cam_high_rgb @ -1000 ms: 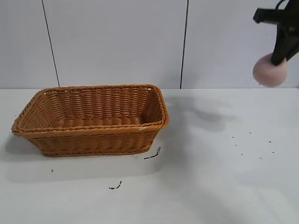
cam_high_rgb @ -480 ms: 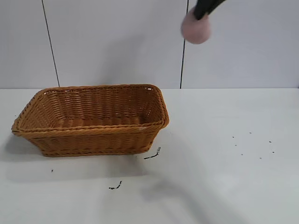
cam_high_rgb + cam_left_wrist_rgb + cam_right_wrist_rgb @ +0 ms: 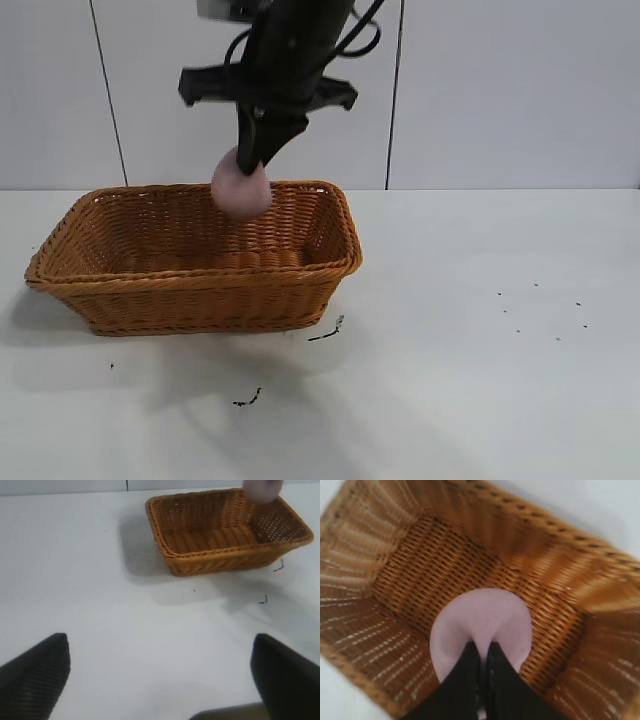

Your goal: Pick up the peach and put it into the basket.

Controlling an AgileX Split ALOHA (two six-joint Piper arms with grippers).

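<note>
We see the right gripper [image 3: 262,150] clamped on the peach [image 3: 241,188], which hangs above the basket [image 3: 190,285]; our left gripper [image 3: 160,675] waits apart over the surface [image 3: 470,360].

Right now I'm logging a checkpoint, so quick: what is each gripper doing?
Right gripper: closed on the peach, above the basket.
Left gripper: open, holding nothing, parked away from the basket.
</note>
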